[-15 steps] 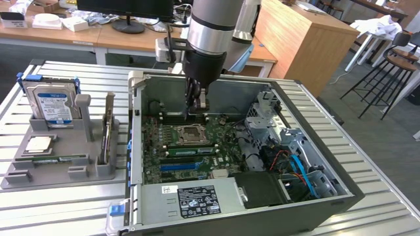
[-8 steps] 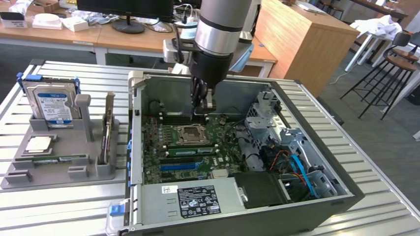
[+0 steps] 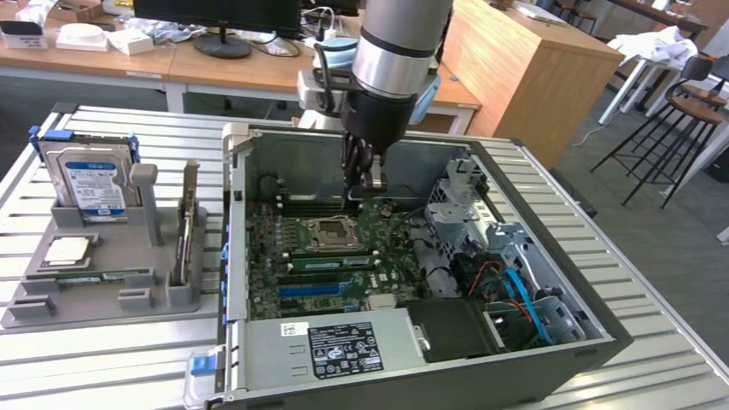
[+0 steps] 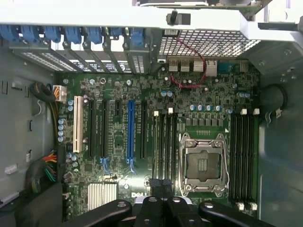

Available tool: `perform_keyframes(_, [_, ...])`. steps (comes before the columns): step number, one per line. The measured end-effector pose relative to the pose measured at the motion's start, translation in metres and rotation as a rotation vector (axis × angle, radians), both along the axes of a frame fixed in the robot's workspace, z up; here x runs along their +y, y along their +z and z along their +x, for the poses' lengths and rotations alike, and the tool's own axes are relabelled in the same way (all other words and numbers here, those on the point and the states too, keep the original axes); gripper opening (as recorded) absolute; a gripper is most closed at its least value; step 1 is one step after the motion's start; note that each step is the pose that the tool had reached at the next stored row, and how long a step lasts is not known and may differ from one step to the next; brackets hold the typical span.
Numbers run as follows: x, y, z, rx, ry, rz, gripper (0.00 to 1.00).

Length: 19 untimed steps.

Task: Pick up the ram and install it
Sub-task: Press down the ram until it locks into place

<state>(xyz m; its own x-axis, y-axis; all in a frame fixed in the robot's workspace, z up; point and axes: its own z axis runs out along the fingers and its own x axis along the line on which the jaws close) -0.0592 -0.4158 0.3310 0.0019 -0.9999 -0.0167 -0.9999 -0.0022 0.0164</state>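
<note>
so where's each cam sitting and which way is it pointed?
Exterior view: off the arm, raised, looking down at an angle into the open case on the slatted table; the arm and gripper show, lowered over the motherboard.
Wrist view: on the wrist, looking straight down at the motherboard; the shut gripper shows.
Shared: motherboard, CPU socket, gripper.

My arm [image 3: 399, 43] is smooth, shiny metal, silver up high and dark lower down. My gripper [image 4: 161, 201] is black and matt, like hard plastic. The computer case [image 3: 592, 342] has dull grey metal walls. Inside, the motherboard [image 4: 213, 94] is a green board with shiny metal around the chip socket [image 4: 203, 163]. The tabletop [image 3: 672, 282] is pale ribbed metal. The grey holder [image 3: 114, 286] at its edge looks like matt plastic.
</note>
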Motion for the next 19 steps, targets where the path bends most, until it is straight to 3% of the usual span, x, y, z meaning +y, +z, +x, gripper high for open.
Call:
perform_keyframes(12, [0.0001,0.0002,0.0086,0.0,0.0,0.0001,0.1])
perform_keyframes(19, [0.0,0.0075,0.0086,0.0004,0.0,0.0,0.1])
